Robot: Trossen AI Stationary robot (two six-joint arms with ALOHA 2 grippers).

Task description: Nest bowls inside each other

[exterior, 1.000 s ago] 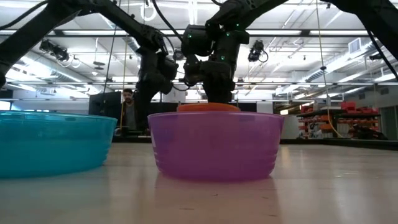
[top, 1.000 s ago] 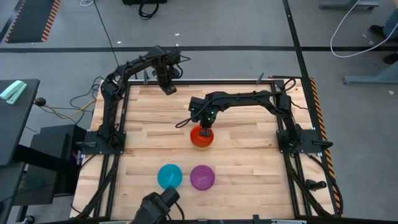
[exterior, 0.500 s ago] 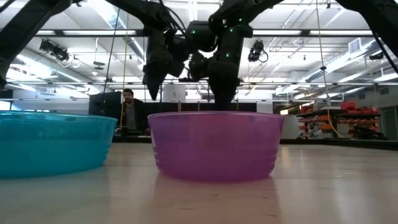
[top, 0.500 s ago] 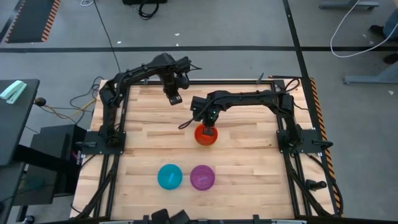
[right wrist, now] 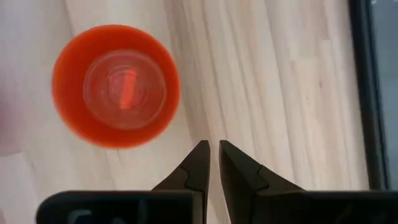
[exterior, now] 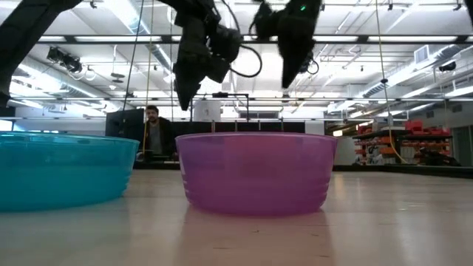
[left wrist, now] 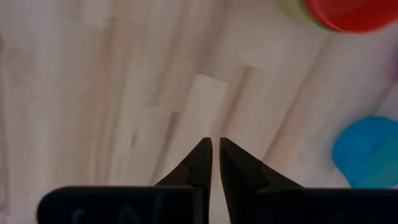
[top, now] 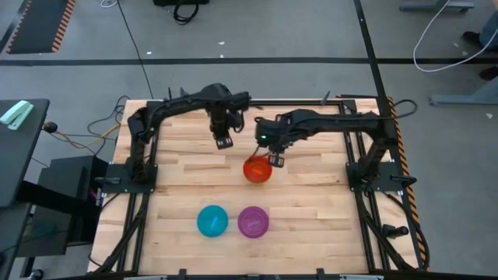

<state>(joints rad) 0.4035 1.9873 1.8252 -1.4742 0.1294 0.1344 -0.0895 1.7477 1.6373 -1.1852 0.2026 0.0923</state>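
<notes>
An orange bowl [top: 257, 169] sits upright at the middle of the table, also in the right wrist view [right wrist: 115, 86]. A yellow-green rim [left wrist: 297, 10] shows under the orange bowl [left wrist: 348, 14] in the left wrist view. A blue bowl [top: 212, 221] and a purple bowl [top: 253, 222] stand side by side near the front edge. My left gripper [top: 224, 142] hangs shut over bare wood, far-left of the orange bowl. My right gripper [top: 275, 159] hangs slightly open just right of it, raised clear. In the low view the purple bowl [exterior: 256, 171] hides the orange one.
The table is a wooden top in a dark metal frame [top: 366, 167]. A person [exterior: 153, 129] sits beyond the far edge in the low view. Bare wood lies left and right of the orange bowl and between it and the two front bowls.
The orange bowl, held above the table a second ago, has come down. My right gripper has left it and risen, shifting toward the right edge. My left gripper has swung from the far edge toward the near edge and the right, closer to the orange bowl.
</notes>
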